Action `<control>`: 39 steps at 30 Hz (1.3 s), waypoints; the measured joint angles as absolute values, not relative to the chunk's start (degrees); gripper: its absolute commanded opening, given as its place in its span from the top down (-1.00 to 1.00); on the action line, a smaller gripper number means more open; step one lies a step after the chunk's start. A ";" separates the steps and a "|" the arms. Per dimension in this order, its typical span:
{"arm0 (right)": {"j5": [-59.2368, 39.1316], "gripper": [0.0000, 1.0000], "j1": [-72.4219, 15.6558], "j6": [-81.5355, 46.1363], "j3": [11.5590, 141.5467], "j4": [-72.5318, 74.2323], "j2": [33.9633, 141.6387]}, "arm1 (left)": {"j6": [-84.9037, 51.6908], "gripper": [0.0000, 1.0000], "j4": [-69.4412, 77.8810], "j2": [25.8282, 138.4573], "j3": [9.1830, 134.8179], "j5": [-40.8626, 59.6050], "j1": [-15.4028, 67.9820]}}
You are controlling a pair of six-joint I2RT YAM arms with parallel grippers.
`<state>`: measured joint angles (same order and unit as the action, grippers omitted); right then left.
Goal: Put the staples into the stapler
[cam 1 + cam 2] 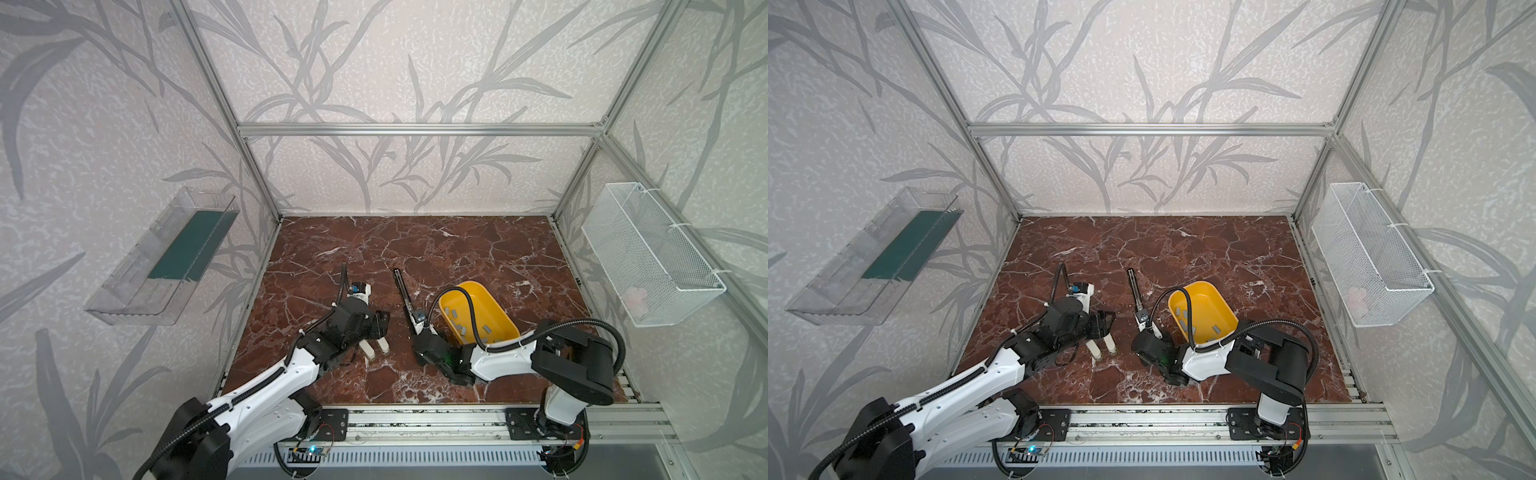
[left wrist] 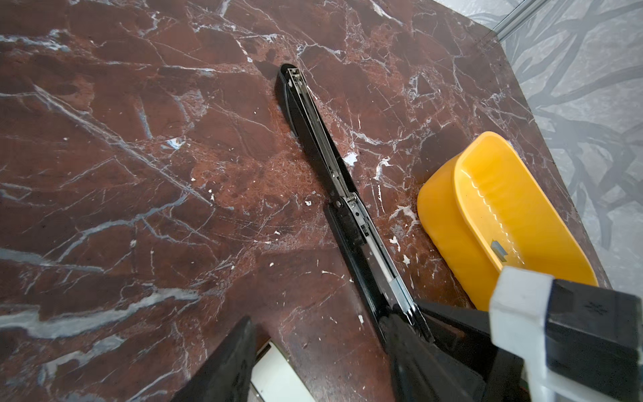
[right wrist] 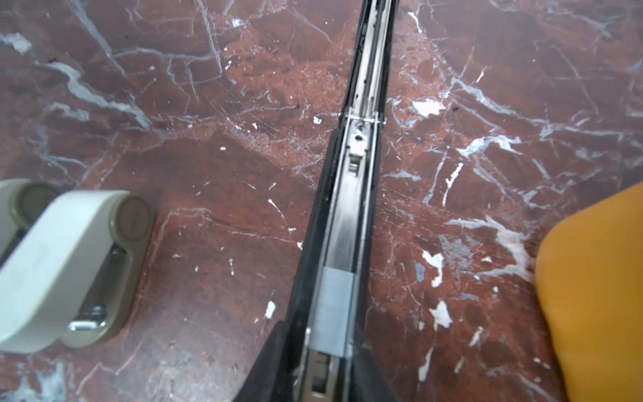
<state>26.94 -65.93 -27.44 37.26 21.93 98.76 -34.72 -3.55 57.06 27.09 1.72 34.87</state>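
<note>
Left claw [image 1: 381, 322] spread, angled down — right claw [image 1: 415, 332] drawn narrow, wrist low, both arms stretched forward

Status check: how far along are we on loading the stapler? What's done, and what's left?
Done: the black stapler lies hinged open flat on the table, and one staple strip sits in its channel.
In hand: the right gripper straddles the channel at that strip; I cannot tell whether it grips.
Left: seat the strip fully if needed, then close the stapler. Spare staples lie in the yellow tray.
</note>
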 measured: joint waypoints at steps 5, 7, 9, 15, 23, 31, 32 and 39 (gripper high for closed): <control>26.22 0.58 -65.76 -27.35 37.23 22.76 99.04 | -35.64 -0.15 -1.39 60.55 28.23 3.44 33.61; 25.93 0.58 -65.76 -27.35 37.23 22.94 99.09 | -35.90 -0.14 -0.86 61.84 28.45 4.19 33.28; 25.82 0.49 -65.78 -27.35 37.23 23.00 99.09 | -36.12 -0.14 -0.56 62.85 28.71 4.56 33.04; 25.43 0.32 -66.08 -27.33 36.93 23.57 99.07 | -36.84 -0.14 1.19 65.19 29.04 4.89 32.42; 25.67 0.47 -66.81 -27.14 36.51 24.23 98.98 | -37.74 -0.09 3.46 70.59 30.00 5.74 30.98; 26.37 0.55 -67.46 -27.18 36.45 24.23 98.98 | -39.29 -0.09 4.71 74.72 30.98 5.06 30.20; 26.50 0.51 -67.59 -27.16 36.36 24.29 98.98 | -39.44 -0.09 4.89 74.89 30.98 4.89 30.20; 26.96 0.44 -68.31 -27.11 33.41 25.93 96.79 | -40.01 -0.09 6.52 75.37 30.98 4.60 30.20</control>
<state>26.96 -68.31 -27.11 33.41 25.93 96.79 -40.01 6.52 75.37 30.98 4.60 30.20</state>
